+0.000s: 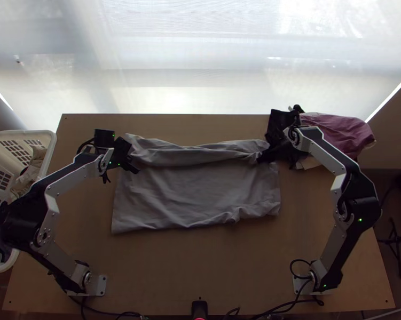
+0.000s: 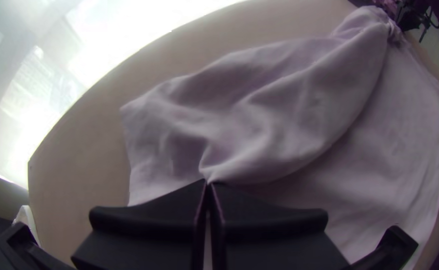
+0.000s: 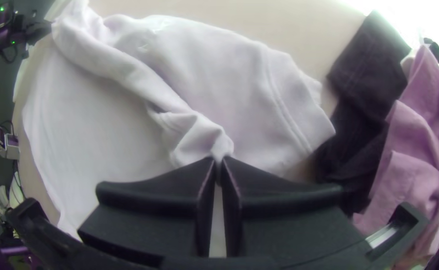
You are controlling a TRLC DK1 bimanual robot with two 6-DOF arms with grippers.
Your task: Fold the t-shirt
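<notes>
1 grey t-shirt (image 1: 195,197) lies across the middle of the wooden table (image 1: 200,266), its near part spread fairly flat with small creases, its far part gathered in a loose ridge that runs from 1 claw to the other. Beyond that ridge, more of the cloth lies rumpled on the wood.

I judge it light, limp and soft, not slippery or fragile; it will sag between 2 holds and crease easily. The good places to take it are the 2 ends of the ridge, level with each other, drawn gently taut so that the layer comes over straight. A small pinch could slip or drag the lower layer along.

The left claw (image 2: 208,184) is closed, its tips together on a pinch of shirt from which folds fan out. The right claw (image 3: 219,161) is clamped too, gripping a bunched tuft at the ridge's other end.

Farther out, past the right claw, sit a black cloth (image 3: 369,70) and a pink cloth (image 3: 414,165). A white basket (image 1: 52,141) with cloth inside stands beyond the table's left edge.
</notes>
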